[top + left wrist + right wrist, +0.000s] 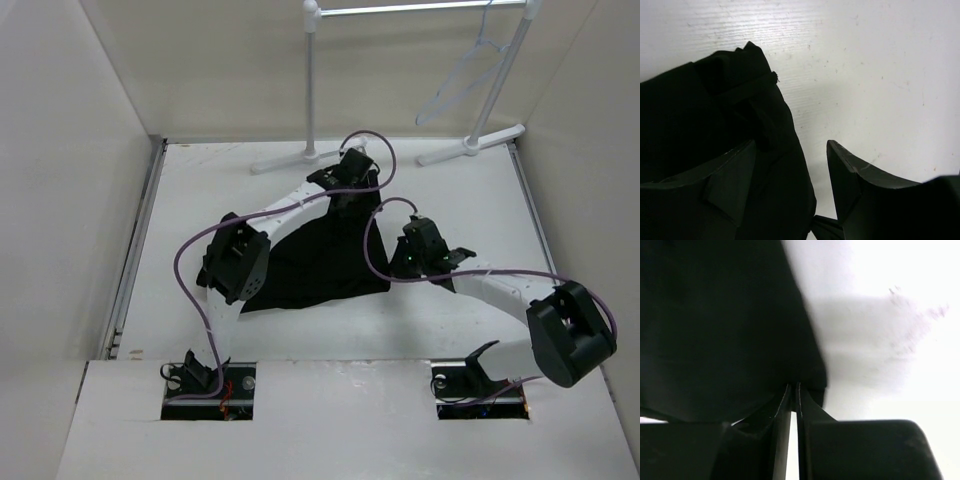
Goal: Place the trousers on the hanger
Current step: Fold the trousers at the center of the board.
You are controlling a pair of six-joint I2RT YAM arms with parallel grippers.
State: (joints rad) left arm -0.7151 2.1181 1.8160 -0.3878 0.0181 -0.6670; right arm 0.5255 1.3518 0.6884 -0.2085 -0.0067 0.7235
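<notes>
The black trousers (325, 262) lie crumpled in the middle of the white table. They also show in the left wrist view (700, 120) and the right wrist view (720, 325). My left gripper (353, 212) is open at their far corner, with nothing between its jaws (790, 167). My right gripper (394, 268) is shut just over the trousers' right edge, and its tips (795, 390) hold nothing. The pale translucent hanger (462, 75) hangs from the rack's rail at the back right, apart from both grippers.
A white garment rack stands at the back, with a metal rail (420, 8) and feet on the table (290, 160). White walls enclose the table on the left, right and back. Purple cables loop along both arms.
</notes>
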